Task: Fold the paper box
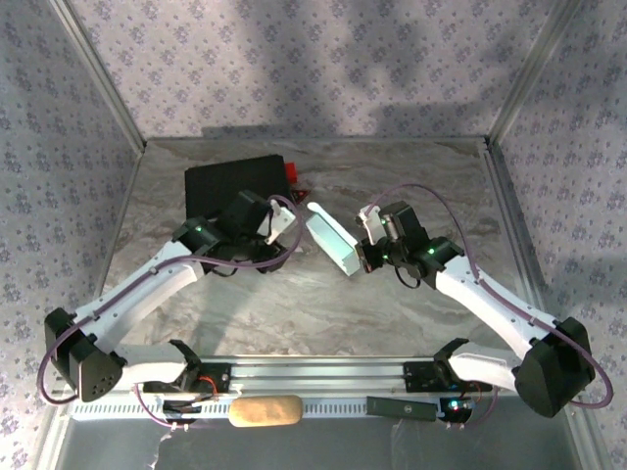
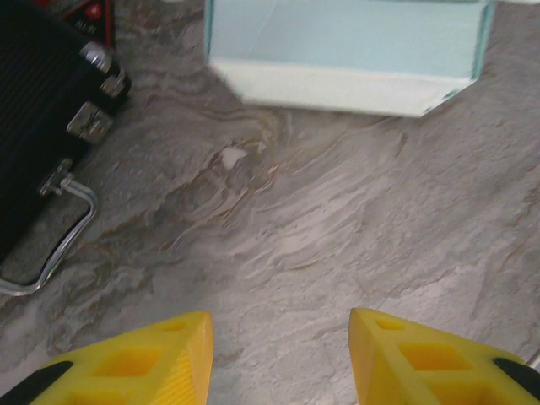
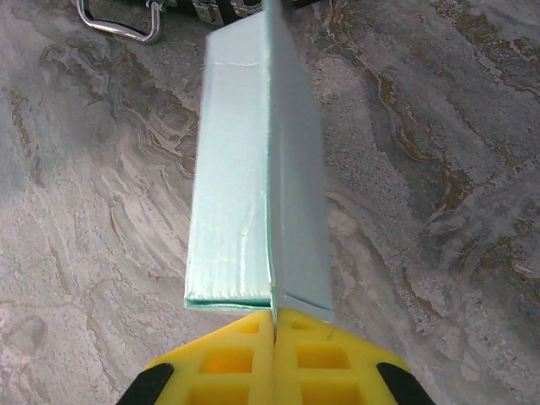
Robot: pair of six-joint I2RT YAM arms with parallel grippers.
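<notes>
Jaws of the right gripper are pinched together on a thin card edge at the near end of the paper box; jaws of the left gripper stand apart over the bare marbled table, holding nothing. Paper box: pale blue, just beside the black case, long axis running straight away from the right fingers, far end pointing at the case's latches near its corner. From the left gripper, next to the case, the box lies crosswise ahead.
</notes>
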